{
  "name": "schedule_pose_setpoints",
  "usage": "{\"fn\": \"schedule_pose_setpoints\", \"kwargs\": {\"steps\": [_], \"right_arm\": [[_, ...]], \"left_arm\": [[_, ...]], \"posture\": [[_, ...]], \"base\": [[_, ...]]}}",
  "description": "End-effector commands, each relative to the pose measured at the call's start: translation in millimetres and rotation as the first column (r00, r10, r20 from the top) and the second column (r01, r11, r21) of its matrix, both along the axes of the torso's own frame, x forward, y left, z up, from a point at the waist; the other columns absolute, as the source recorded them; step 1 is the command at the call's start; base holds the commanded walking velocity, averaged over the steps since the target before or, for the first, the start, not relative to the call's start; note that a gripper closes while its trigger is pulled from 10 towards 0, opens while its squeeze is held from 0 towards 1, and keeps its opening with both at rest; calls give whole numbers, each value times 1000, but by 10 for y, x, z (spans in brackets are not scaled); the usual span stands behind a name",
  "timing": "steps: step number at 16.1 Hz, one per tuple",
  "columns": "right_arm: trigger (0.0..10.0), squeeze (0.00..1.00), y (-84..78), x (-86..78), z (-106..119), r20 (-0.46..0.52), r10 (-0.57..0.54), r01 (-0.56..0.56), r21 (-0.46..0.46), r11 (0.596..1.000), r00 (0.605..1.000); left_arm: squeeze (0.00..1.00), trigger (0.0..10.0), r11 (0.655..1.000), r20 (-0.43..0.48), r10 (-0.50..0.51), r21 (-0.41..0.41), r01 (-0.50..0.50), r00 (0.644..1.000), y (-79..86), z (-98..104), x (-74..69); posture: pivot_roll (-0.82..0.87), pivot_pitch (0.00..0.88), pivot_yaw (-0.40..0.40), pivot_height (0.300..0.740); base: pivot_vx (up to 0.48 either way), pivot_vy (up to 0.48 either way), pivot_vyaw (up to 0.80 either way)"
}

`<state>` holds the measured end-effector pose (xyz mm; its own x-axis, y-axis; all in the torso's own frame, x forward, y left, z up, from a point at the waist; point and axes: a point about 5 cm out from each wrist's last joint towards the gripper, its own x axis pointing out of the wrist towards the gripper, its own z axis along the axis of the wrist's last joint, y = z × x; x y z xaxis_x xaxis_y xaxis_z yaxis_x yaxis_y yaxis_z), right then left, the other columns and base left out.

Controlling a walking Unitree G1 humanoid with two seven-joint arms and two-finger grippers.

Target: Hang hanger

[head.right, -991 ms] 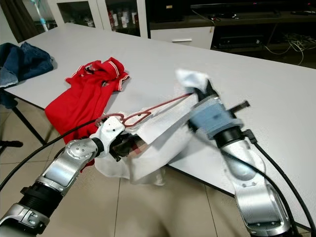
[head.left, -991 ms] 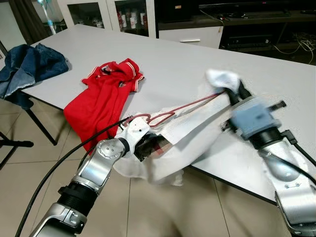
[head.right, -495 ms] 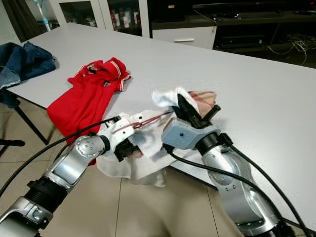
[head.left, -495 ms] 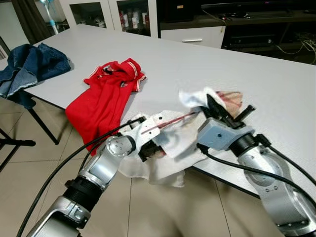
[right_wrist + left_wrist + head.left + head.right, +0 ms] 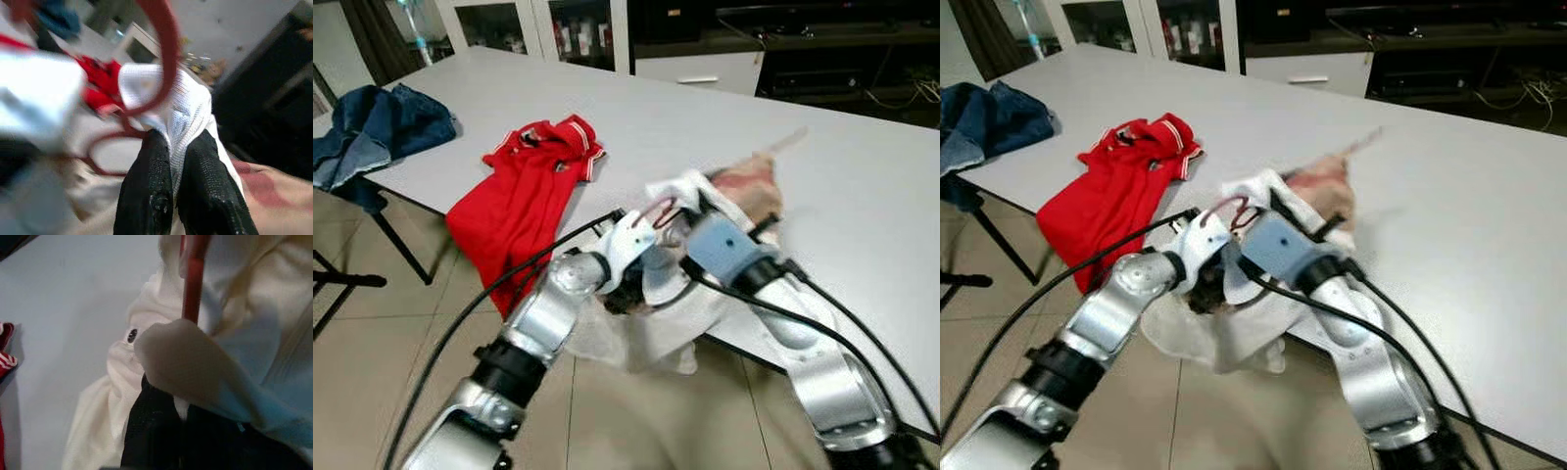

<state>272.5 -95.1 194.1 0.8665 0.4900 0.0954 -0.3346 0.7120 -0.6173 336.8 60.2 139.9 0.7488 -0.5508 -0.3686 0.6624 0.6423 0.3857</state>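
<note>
White tabletop (image 5: 862, 186) carries a red polo shirt (image 5: 524, 186) and crumpled blue denim (image 5: 372, 127). At its near edge, both grippers bunch a cream-white knit garment (image 5: 636, 333) around a thin dark-red wire hanger (image 5: 651, 209). Right gripper (image 5: 171, 147) pinches the collar fabric; left gripper (image 5: 161, 416) clamps cloth below the hanger. Dressing looks unfinished, and hanging still remains.
</note>
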Motion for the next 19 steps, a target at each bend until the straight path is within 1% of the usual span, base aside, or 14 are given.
{"fn": "schedule_pose_setpoints", "kwargs": {"steps": [1,3,4,5,6,8,9,12,13,15,16,17,18,19], "right_arm": [[10000,0,104,-19,-115,-105,79,-77,27,997,991],[10000,0,93,-45,-78,-143,141,-132,76,988,980],[10000,0,69,-55,-63,-154,158,-147,81,986,975],[10000,0,19,-70,-62,-166,168,-159,64,985,972],[10000,1000,-67,-109,-61,-186,178,-171,56,984,966],[10000,1000,-134,-172,-17,-204,206,-196,72,978,957],[10000,0,-171,-209,43,-210,237,-222,90,971,949],[10000,0,-254,-249,140,-210,273,-256,104,961,939],[10000,1000,-300,-268,160,-214,283,-266,103,958,935],[10000,1000,-355,-309,186,-226,297,-287,77,955,928],[10000,0,-449,-322,281,-207,292,-291,32,956,934],[10000,0,-474,-324,311,-198,289,-293,10,956,937],[10000,0,-508,-323,352,-181,282,-293,-34,956,942],[10000,0,-599,-295,463,-110,239,-255,-164,953,965]], "left_arm": [[0,10000,998,26,-29,-50,30,999,-124,136,13],[0,10000,998,10,14,-62,-14,1000,-72,99,24],[0,10000,997,2,34,-66,-34,999,-42,79,31],[0,10000,996,0,47,-69,-47,999,-14,69,33],[0,10000,996,7,56,-64,-56,998,28,61,38],[0,10000,997,12,61,-47,-61,998,100,47,48],[0,10000,998,14,56,-30,-55,998,155,34,55],[0,10000,999,10,54,1,-54,998,274,11,86],[0,10000,998,11,54,13,-54,998,318,11,107],[0,10000,999,18,38,27,-38,999,344,19,125],[0,10000,998,7,-21,63,21,1000,377,0,114],[0,10000,996,5,-34,80,33,999,397,-10,112],[0,10000,994,3,-43,101,43,999,431,-17,116],[0,10000,987,-1,-72,145,72,997,508,-19,122]], "posture": [[-15,54,69,740],[-1,47,59,740],[1,45,56,740],[3,42,53,740],[3,42,51,740],[2,45,51,740],[-4,49,54,740],[-14,51,57,740],[-19,50,57,740],[-19,50,55,740],[-26,51,53,740],[-26,51,53,740],[-30,50,53,740],[-35,52,52,740]], "base": [[0,0,0],[0,0,0],[0,0,0],[0,0,0],[0,0,0],[0,0,0],[0,0,0],[0,0,0],[0,0,0],[0,0,0],[0,0,0],[0,0,0],[0,0,0],[0,0,0]]}}
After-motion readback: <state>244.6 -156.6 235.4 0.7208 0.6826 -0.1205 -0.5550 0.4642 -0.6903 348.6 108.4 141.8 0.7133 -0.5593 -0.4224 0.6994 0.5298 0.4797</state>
